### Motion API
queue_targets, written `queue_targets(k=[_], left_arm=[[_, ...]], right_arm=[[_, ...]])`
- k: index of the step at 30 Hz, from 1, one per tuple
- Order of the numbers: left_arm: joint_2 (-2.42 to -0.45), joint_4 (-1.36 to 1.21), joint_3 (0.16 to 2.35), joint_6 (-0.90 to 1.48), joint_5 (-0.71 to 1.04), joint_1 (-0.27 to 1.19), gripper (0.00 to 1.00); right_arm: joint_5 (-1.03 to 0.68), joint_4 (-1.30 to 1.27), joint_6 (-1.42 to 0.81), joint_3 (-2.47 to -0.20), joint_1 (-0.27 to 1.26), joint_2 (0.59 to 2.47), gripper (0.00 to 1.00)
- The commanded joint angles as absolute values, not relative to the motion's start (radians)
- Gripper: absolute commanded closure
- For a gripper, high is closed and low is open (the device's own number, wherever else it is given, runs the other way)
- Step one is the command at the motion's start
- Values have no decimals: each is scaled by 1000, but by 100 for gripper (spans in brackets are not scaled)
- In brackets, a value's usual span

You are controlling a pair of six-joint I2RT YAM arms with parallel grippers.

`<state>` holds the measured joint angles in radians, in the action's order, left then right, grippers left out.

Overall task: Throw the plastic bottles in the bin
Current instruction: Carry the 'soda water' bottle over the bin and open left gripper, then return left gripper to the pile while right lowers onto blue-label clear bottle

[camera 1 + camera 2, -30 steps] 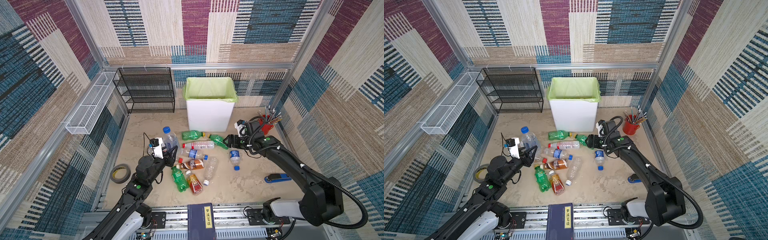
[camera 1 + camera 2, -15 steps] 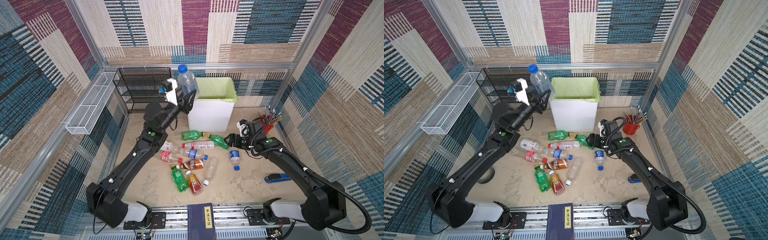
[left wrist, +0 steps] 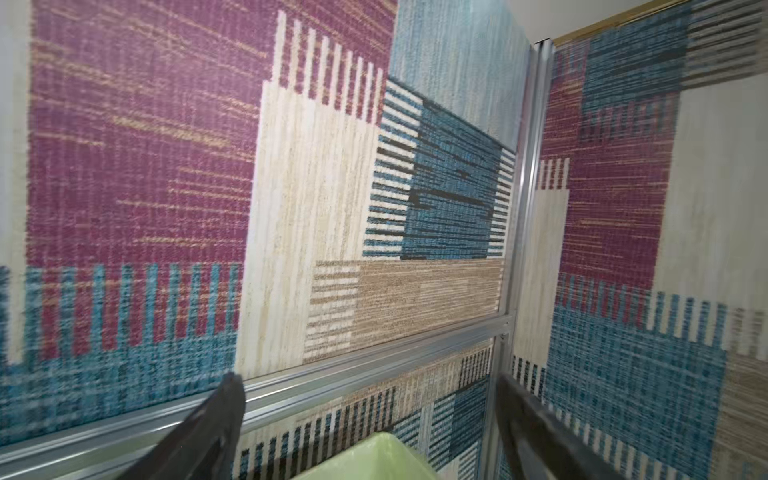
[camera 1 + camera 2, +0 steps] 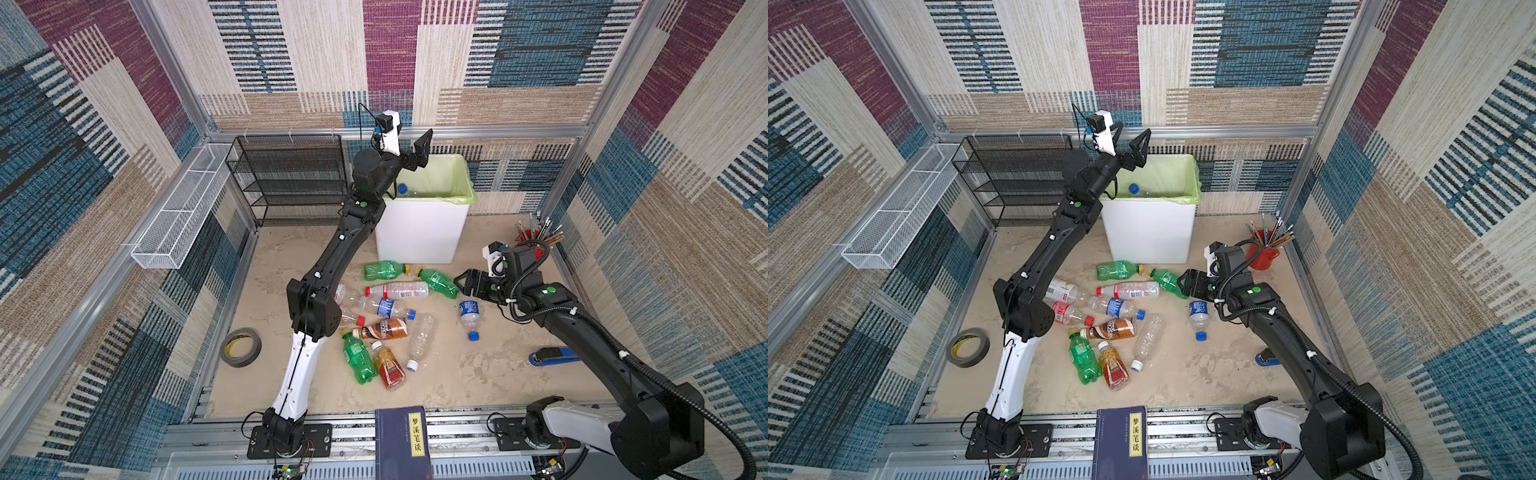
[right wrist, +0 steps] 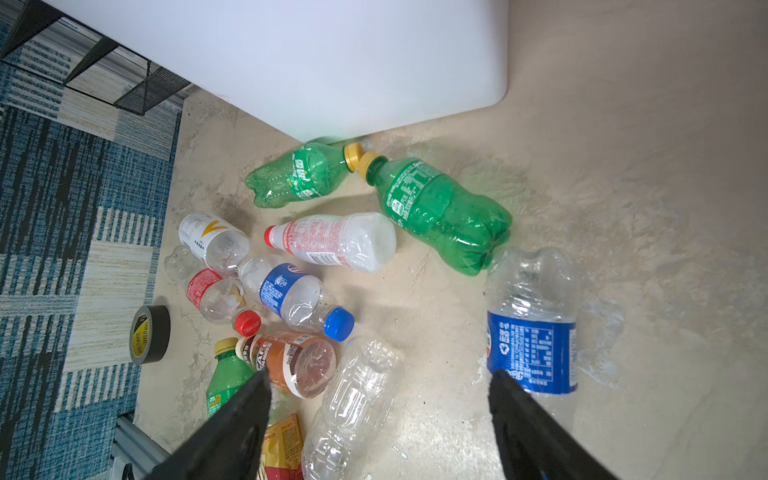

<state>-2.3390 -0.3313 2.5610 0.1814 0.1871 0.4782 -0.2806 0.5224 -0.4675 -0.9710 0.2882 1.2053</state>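
Observation:
The white bin [image 4: 419, 232] [image 4: 1148, 232] with a green bag stands at the back. A clear blue-capped bottle [image 4: 405, 190] [image 4: 1136, 189] lies inside it. My left gripper [image 4: 409, 145] [image 4: 1130, 139] [image 3: 369, 380] hangs open and empty above the bin's left rim; the bag's corner [image 3: 374, 457] shows below it. Several plastic bottles [image 4: 384, 270] [image 5: 307, 174] lie scattered on the floor in front of the bin. My right gripper [image 4: 463, 282] [image 4: 1187, 282] [image 5: 378, 382] is open and low, beside a green bottle [image 5: 440, 208] and a blue-labelled bottle [image 4: 469, 309] [image 5: 532, 332].
A black mesh rack [image 4: 291, 178] and a white wire basket [image 4: 183, 216] stand at the back left. A tape roll [image 4: 241, 347] lies left of the bottles. A red cup of pencils [image 4: 536, 245], a blue stapler [image 4: 552, 357] and a book [image 4: 401, 440] are at the right and front.
My left arm swung up from the floor with the clear blue-capped bottle to above the bin. It opened, and the bottle now lies in the bin. The right arm barely moved.

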Motion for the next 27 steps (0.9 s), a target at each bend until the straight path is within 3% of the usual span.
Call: queue_targets(k=[1,9,17,27], left_arm=[[-1801,-463,2532,153,265,480,9],[-1402,-533,1813,161,193,500,12],[-1046,-375,1148,266,14,508,16],[-756,-157,707,418,-172,512,20]], right_arm=[[-304,515,-470,-974,285,1219,17],[-317,507,-475,-944,272,1208,16],[-304,542,-469,-896,239,1186,16],[-231,598,-433,-827,219,1231,17]])
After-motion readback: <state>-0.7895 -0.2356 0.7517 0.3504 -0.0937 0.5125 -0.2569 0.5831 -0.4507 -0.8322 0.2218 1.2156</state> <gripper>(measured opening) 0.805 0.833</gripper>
